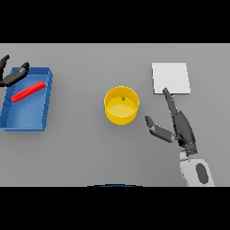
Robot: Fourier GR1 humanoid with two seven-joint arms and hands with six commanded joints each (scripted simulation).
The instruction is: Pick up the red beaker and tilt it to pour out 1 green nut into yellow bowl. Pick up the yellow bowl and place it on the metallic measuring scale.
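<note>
Nearest, the right hand [180, 128] lies open-fingered, apart from the yellow bowl [121, 105] holding a green nut [123, 99], fingertips at the metallic scale's [170, 77] lower edge. Far left, the left hand [12, 75] rests open at the blue tray's [27, 121] rim, above the lying red beaker [28, 91].

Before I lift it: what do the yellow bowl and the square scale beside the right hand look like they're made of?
Yellow bowl: probably plastic, going by its uniform matte colour and thin, even wall with no glints. A green nut sits inside. Measuring scale: a flat, pale grey-white plate; it could be brushed metal, but it shows no reflections, so that's uncertain.
</note>
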